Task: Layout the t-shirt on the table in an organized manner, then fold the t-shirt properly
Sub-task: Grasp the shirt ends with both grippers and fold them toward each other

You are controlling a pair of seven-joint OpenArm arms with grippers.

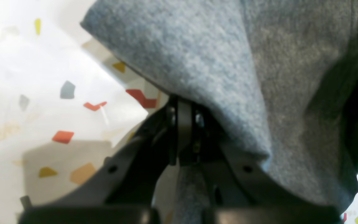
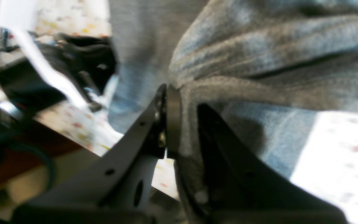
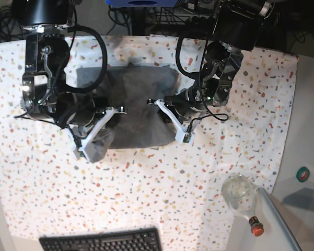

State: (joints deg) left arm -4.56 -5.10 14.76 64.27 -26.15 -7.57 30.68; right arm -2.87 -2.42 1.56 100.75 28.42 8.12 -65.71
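t-shirt: bunched, table centre, toward 12 o'clock | my left gripper: clamped on its 3 o'clock edge | my right gripper: clamped on a 9 o'clock fold | handling: light, limp knit (slumps wherever unsupported) | hold: hems and shoulder seams, I judge

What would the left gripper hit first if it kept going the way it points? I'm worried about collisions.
Likely only the t-shirt that the left gripper already pinches; beyond it, probably the table, though depth is unclear.

The black left gripper is clamped tight, jaws together. The black right gripper likewise. Both arms reach inward.
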